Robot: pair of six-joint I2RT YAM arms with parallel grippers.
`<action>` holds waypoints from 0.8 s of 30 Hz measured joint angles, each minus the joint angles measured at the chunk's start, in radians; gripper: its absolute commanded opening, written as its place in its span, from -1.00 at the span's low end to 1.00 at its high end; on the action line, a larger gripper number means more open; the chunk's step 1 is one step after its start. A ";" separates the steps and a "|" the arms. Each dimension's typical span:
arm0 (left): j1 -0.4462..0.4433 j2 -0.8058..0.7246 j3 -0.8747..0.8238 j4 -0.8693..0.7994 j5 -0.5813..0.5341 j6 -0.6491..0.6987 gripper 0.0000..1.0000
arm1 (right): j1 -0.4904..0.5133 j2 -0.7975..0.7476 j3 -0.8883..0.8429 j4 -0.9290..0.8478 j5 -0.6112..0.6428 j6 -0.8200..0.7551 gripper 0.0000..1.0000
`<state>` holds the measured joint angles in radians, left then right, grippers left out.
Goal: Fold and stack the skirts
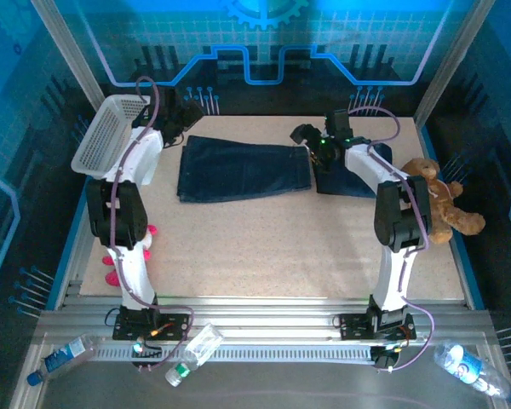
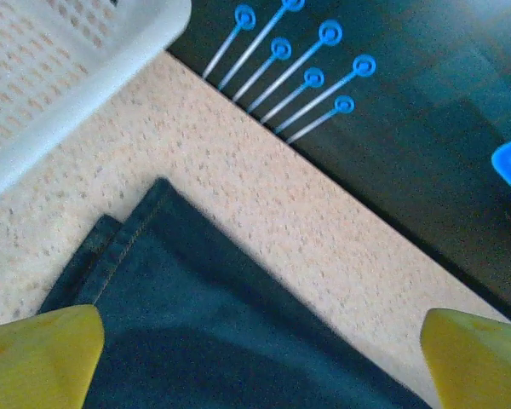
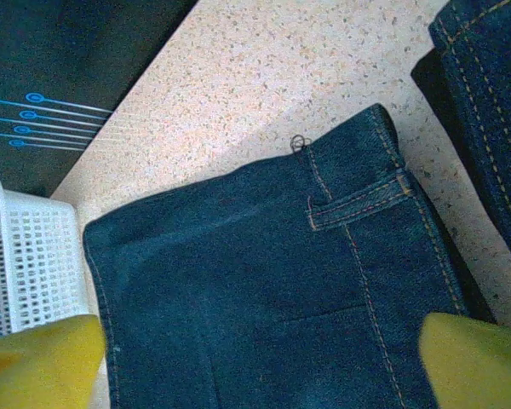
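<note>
The denim skirt (image 1: 243, 169) lies flat on the table (image 1: 264, 247), in the far middle part, spread as a wide rectangle w/ its long side going left to right. The left gripper (image 2: 257, 362) hangs over the far-left corner of this skirt. Its jaws stand wide apart, one yellow fingertip (image 2: 38, 354) at each lower corner of the left wrist view, and nothing is btw them; only the stitched hem corner is below. The tips do not touch the cloth.

The right gripper (image 3: 255, 362) is over the right end of the same skirt, also spread wide and holding nothing. Under it one sees a belt loop, orange stitching and a pocket seam.

A second denim skirt (image 3: 490, 94) lies just beside, on the right, w/ a narrow strip of bare table btw the two. In the top view it is mostly covered by the right arm.

Other things:
- A white plastic basket (image 1: 109, 135) stands tilted at the far-left corner, near the left arm and just beside the skirt's left end.
- A brown teddy bear (image 1: 443, 203) lies at the right edge of the table, near the second denim skirt.
- A small pink toy (image 1: 112, 277) is at the left edge, partly hidden behind the left arm.
- Three plastic bottles (image 1: 194, 351) lie on the metal frame at the arm bases
</note>
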<state>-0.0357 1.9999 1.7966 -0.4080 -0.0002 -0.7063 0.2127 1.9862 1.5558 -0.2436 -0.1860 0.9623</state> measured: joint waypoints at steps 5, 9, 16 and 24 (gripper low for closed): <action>-0.052 -0.077 -0.224 0.075 0.140 -0.083 0.98 | 0.085 -0.034 -0.024 -0.002 0.026 -0.050 1.00; -0.105 -0.062 -0.351 0.141 0.208 -0.144 0.98 | 0.156 0.034 0.023 -0.025 0.032 -0.090 1.00; -0.091 -0.043 -0.558 0.224 0.185 -0.171 0.98 | 0.177 0.156 0.047 -0.105 0.042 -0.134 1.00; -0.040 -0.266 -0.855 0.334 0.193 -0.155 0.98 | 0.248 0.027 -0.146 -0.126 -0.029 -0.131 1.00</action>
<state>-0.0761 1.7340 0.9413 -0.0742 0.1928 -0.8616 0.4610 2.0132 1.4097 -0.3698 -0.2150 0.8310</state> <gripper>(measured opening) 0.989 0.997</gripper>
